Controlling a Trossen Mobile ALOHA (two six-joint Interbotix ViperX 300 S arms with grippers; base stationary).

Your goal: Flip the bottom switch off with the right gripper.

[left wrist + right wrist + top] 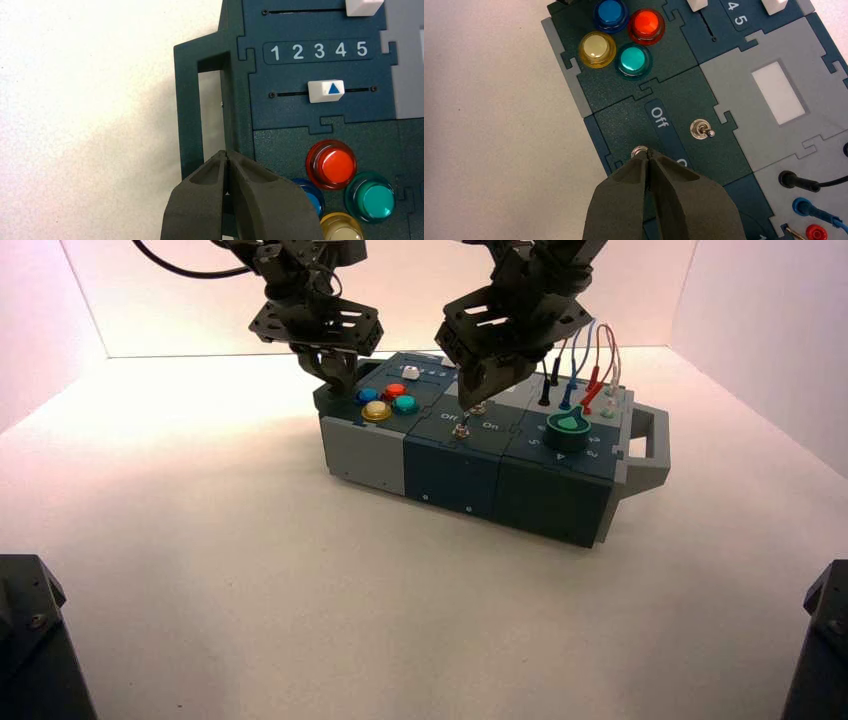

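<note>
Right gripper [648,152] was over the bottom switch [639,149], fingers closed, lever hidden. Left gripper [226,154] sat idle over the box's left-end handle [189,110], fingers closed.

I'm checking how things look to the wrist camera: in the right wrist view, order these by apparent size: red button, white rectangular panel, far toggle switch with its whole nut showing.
1. White panel
2. Red button
3. Toggle switch
</note>
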